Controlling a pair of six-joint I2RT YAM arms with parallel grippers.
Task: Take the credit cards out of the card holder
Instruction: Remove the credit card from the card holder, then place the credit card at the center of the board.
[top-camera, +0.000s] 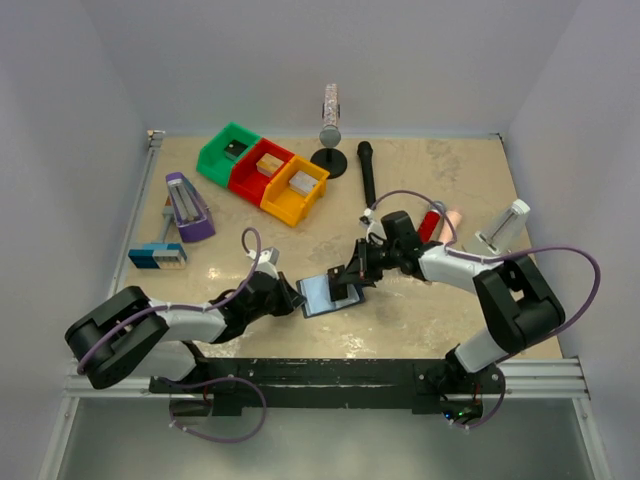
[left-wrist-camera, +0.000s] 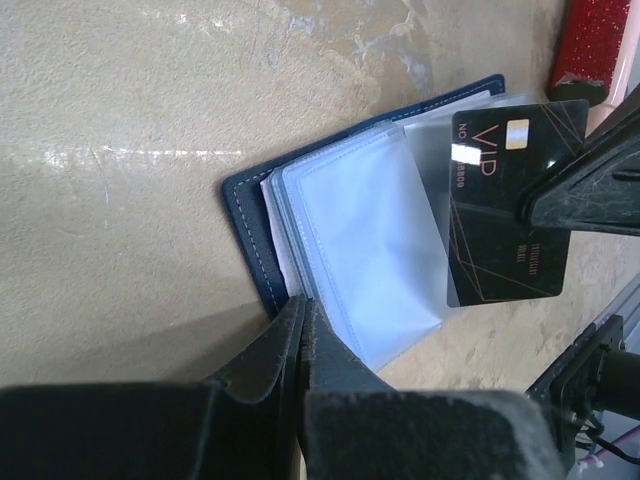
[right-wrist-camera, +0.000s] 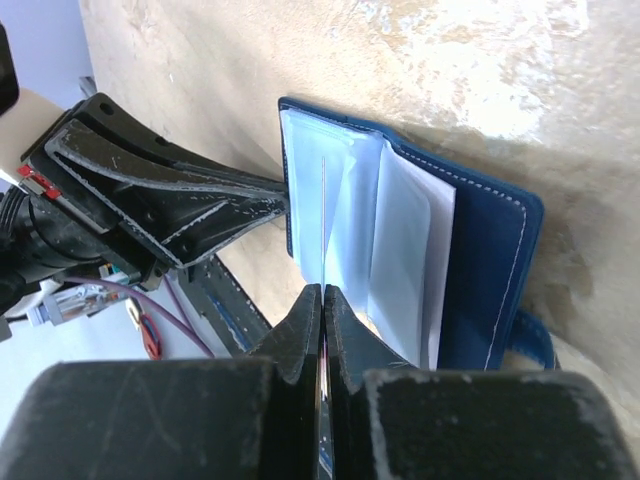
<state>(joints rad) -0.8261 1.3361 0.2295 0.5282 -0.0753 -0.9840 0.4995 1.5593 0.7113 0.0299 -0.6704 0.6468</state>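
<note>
Left fingers (left-wrist-camera: 265, 360) clamp the card holder (left-wrist-camera: 245, 225) edge while right fingers (right-wrist-camera: 295, 340) pinch the black credit card (left-wrist-camera: 490, 230), fully out; next, it can be carried away and set down.

Open card holder (top-camera: 328, 293), one card fully out

The dark blue card holder lies flat nearer the arms' bases than the yellow bin (top-camera: 295, 192), slightly to its right, with clear plastic sleeves (left-wrist-camera: 350, 250) fanned above its stitched cover. A black credit card (left-wrist-camera: 505, 200) with gold lettering is held above the sleeves, all its corners outside.

Black-and-white jointed arms (top-camera: 190, 320), looping purple cables (top-camera: 585, 257), matte black wedge-shaped pincer fingers (left-wrist-camera: 340, 375)
</note>
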